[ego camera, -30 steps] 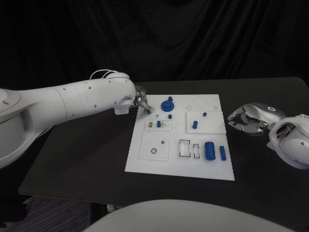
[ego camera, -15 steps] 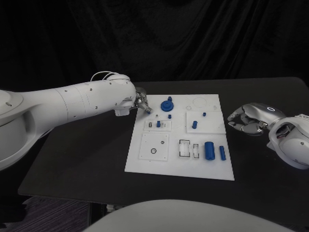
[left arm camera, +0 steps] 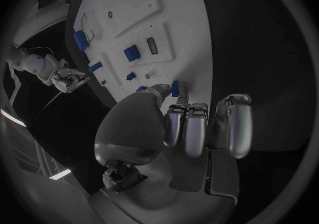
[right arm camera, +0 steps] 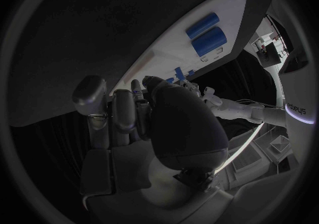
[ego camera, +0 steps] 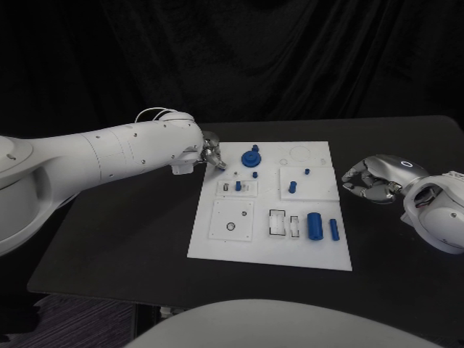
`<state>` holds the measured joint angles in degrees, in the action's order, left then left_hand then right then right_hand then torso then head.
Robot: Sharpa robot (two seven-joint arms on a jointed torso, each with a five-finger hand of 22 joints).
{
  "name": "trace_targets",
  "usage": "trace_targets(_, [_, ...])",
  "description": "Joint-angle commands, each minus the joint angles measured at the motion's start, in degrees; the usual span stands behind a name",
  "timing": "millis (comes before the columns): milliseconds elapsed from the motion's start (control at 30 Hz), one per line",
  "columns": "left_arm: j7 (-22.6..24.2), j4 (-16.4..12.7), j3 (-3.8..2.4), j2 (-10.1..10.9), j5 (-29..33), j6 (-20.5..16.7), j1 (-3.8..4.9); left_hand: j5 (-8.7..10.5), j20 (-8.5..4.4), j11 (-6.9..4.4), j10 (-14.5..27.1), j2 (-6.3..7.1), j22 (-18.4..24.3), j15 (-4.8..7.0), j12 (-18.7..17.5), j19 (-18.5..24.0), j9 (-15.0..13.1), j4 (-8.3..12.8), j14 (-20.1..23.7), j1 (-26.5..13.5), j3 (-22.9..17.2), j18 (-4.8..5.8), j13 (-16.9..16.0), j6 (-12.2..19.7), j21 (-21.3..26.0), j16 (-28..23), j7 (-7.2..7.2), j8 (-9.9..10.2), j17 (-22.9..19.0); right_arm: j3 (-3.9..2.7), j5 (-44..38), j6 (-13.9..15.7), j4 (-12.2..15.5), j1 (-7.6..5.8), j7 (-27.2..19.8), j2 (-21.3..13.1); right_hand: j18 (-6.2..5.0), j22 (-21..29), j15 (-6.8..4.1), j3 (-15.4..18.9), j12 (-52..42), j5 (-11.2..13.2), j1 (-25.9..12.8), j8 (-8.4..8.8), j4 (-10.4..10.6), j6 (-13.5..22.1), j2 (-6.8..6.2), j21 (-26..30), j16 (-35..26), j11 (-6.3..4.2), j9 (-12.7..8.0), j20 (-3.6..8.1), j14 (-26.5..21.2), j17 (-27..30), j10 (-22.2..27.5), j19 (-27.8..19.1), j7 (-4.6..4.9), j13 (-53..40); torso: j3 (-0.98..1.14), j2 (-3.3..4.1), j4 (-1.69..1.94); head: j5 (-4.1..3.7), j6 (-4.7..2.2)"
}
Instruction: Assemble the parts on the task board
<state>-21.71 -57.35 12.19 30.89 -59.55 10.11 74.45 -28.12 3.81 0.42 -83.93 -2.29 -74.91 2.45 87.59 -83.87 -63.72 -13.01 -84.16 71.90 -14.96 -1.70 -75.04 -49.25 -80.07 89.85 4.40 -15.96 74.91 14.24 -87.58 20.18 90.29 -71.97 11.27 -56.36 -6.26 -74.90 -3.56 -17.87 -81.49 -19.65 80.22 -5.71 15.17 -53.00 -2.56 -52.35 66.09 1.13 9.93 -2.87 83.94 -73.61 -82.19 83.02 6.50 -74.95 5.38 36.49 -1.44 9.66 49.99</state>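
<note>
White plastic, flat and rectangular, the task board (ego camera: pixel 255 239) lies in the middle of the black surface (ego camera: pixel 127 239), its long axis running from near to far. We judge the assembly partly done. At the far end a blue round knob-like part (ego camera: pixel 252 156) sits on the board, and small blue pegs (ego camera: pixel 255 175) stand near it. On the right stands a short blue pin (ego camera: pixel 293 187). At the near right a thick blue cylinder (ego camera: pixel 315 225) and a thinner blue bar (ego camera: pixel 335 229) lie side by side, both pointing near to far like the board itself. Several recesses look unfilled: a round one at the near left (ego camera: pixel 231 227) and slots beside the cylinder, so work is left.

Our left robot hand (ego camera: pixel 210 154) hangs at the board's far left corner. In the left wrist view its fingers (left arm camera: pixel 189 128) are curled, and a small blue piece (left arm camera: pixel 175 88) shows at the fingertips; we cannot tell whether it is pinched or merely lies behind them. Our right robot hand (ego camera: pixel 370 179) rests just beside the board's right edge, fingers curled in on nothing.
</note>
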Motion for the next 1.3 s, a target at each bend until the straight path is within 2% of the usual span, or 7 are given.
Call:
trace_targets(33, [1.5,-0.7,-0.05,0.3,0.1,-1.0,-0.15,-0.21,0.28,0.00,-3.6,0.73,-12.0,-0.20,-0.2,-1.1,-0.4,0.1,-5.8,-0.2,-1.4,-0.65,-13.5,-0.5,0.2,0.1,-0.17,0.1,15.1,-0.04,-0.1,-0.6,0.1,0.09,1.2,0.0,0.13,-6.6,0.51,-0.2,0.2,-0.2,0.1,-0.10,0.1,-0.5,-0.17,0.2,-0.3,-0.13,0.1,-0.08,2.3,0.0,0.2,0.0,-0.01,-3.7,0.00,-0.05,0.04,-0.03,0.01])
trace_targets(300, [2.3,-4.8,-0.05,2.7,0.1,-3.8,-0.14,-0.17,0.10,-0.31,-3.6,2.03,-12.0,0.04,-0.2,-1.1,-1.5,0.7,-5.8,-0.9,-4.6,-0.64,-13.5,-1.8,0.0,0.1,-0.58,-0.9,15.1,-0.04,-0.1,-1.0,0.1,0.09,1.5,-0.1,0.08,-6.5,0.52,-0.2,0.3,-0.2,0.2,-0.06,0.1,-0.4,-0.17,0.5,-0.4,-0.13,0.1,-0.09,2.3,0.1,0.3,-0.1,0.02,-3.6,0.00,-0.06,-0.02,0.07,0.01])
trace_targets(433, [1.8,-8.7,-0.05,5.1,0.1,-5.7,-0.13,0.14,-0.38,-0.98,-3.3,3.78,-12.0,0.60,-0.5,-1.1,-2.3,2.3,-5.8,-1.2,-7.5,-0.65,-13.3,-4.6,0.0,0.1,-1.42,-2.0,15.1,-0.04,-0.1,-1.1,0.1,0.09,1.6,-0.3,0.03,-6.4,0.53,-0.2,0.4,-0.2,0.2,-0.02,0.1,-0.4,-0.17,0.9,-0.7,-0.14,0.0,-0.10,2.2,0.3,0.5,-0.2,0.04,-3.4,0.04,-0.06,0.00,0.03,0.01])
trace_targets(700, [-2.5,-17.4,-0.05,10.6,0.1,-6.2,0.06,0.64,-0.71,-1.35,-3.1,4.77,-12.0,0.94,-0.8,-1.2,-2.4,2.8,-5.8,-2.1,-9.4,-0.64,-13.1,-6.0,0.0,0.1,-1.80,-2.1,15.1,-0.03,-0.1,-1.2,0.1,0.08,1.9,-0.5,-0.02,-6.4,0.53,-0.3,0.6,-0.2,0.3,0.04,0.0,-0.3,-0.17,1.2,-1.0,-0.17,0.0,-0.11,2.1,0.5,0.7,-0.3,0.07,-3.2,0.05,-0.12,0.08,0.25,0.01])
trace_targets(833, [-4.9,-20.1,-0.05,12.2,0.1,-5.4,0.11,2.58,-0.92,-1.43,-2.9,5.38,-12.0,1.10,-1.1,-1.2,-2.3,3.7,-5.8,-2.7,-11.2,-0.65,-12.9,-5.9,0.1,0.1,-1.79,-1.5,15.1,-0.03,-0.1,-1.1,0.0,0.08,1.9,-0.5,-0.04,-6.4,0.52,-0.3,0.7,-0.2,0.3,0.10,0.0,-0.2,-0.18,1.3,-1.1,-0.19,0.0,-0.11,2.0,0.5,0.7,-0.3,0.08,-3.1,0.11,-0.13,0.06,0.38,0.01])
trace_targets(1167, [-6.2,-22.3,-0.04,12.8,0.1,-7.1,0.11,3.06,-0.94,-1.38,-2.9,5.00,-11.9,1.09,-1.1,-1.1,-2.3,3.7,-5.8,-3.2,-11.8,-0.69,-12.9,-5.8,0.3,0.1,-1.69,-1.2,15.1,-0.03,-0.1,-1.0,0.1,0.08,1.9,-0.6,-0.04,-6.4,0.52,-0.3,0.7,-0.2,0.3,0.14,0.0,-0.1,-0.19,1.4,-1.2,-0.19,0.0,-0.11,2.0,0.6,0.8,-0.3,0.10,-3.1,0.29,-0.45,0.29,0.19,0.01])
trace_targets(1300, [-5.8,-22.2,-0.03,12.4,0.1,-7.9,0.02,3.44,-0.92,-1.27,-2.7,4.70,-11.8,1.04,-1.4,-0.9,-2.2,3.6,-5.8,-3.6,-11.8,-0.77,-12.8,-5.5,0.7,0.1,-1.54,-0.9,15.1,-0.03,-0.1,-1.0,0.2,0.08,1.9,-0.7,-0.04,-6.4,0.52,-0.3,0.7,-0.2,0.3,0.14,0.0,-0.1,-0.19,1.4,-1.2,-0.19,0.0,-0.11,2.0,0.6,0.8,-0.3,0.10,-3.1,0.18,-0.32,0.25,0.08,0.01])
